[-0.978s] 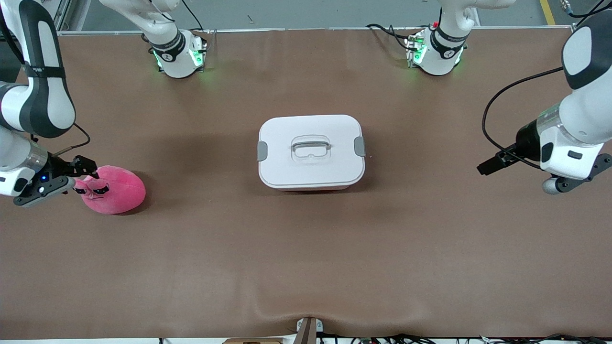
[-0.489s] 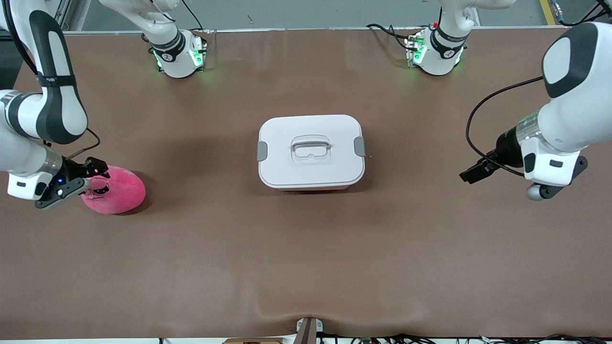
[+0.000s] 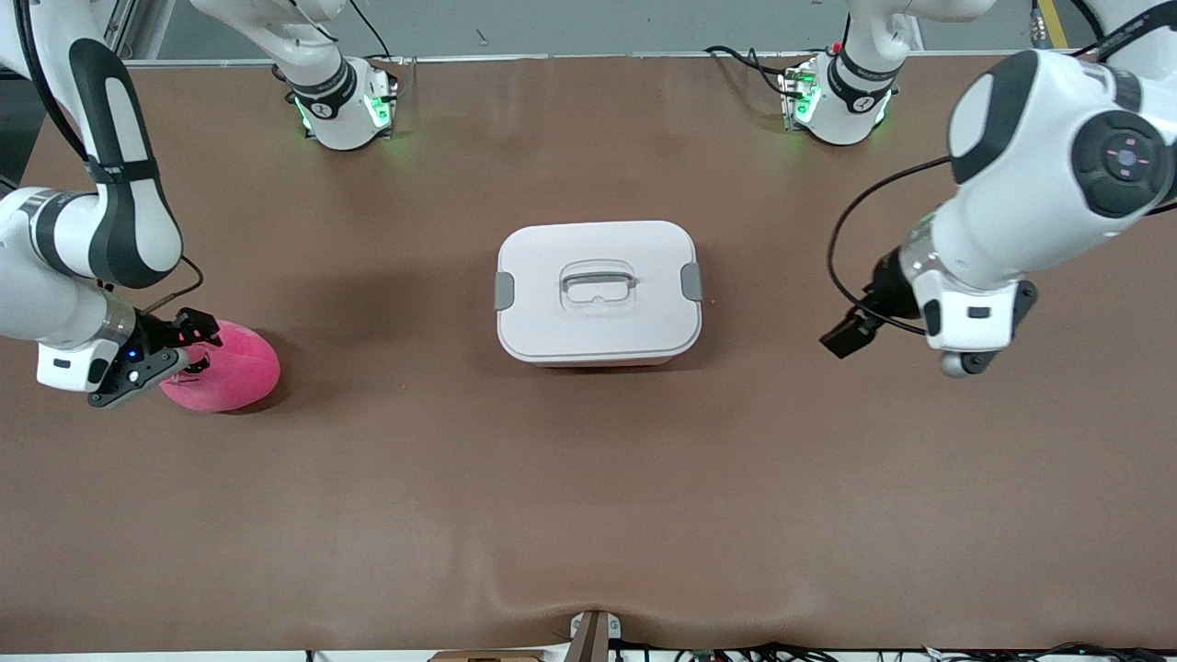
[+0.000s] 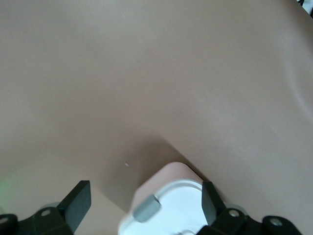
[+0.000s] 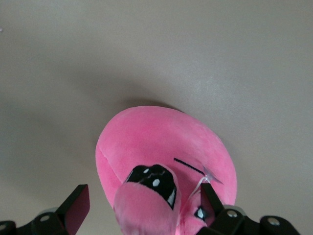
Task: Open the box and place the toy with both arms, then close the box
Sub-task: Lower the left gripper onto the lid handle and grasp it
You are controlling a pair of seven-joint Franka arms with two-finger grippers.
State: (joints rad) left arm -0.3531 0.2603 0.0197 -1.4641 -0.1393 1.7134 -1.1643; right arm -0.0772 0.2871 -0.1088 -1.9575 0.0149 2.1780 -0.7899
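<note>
Table [image 3: 588,515] mostly bare brown, wide free room all round; box [image 3: 598,292] mid-frame, lid on, both grey clips apparently down, so opening looks not yet begun. Left gripper [image 3: 841,337] at centre-right of frame over bare table, aimed at the near clip [image 4: 146,209], fingers spread wide, nothing held. Toy [image 3: 225,365] at lower-left edge; right gripper [image 3: 188,345] on its top, fingers wide astride it, probably set for a grasp

High front camera faces both bases; 2 wrist cameras (close) look tableward.
</note>
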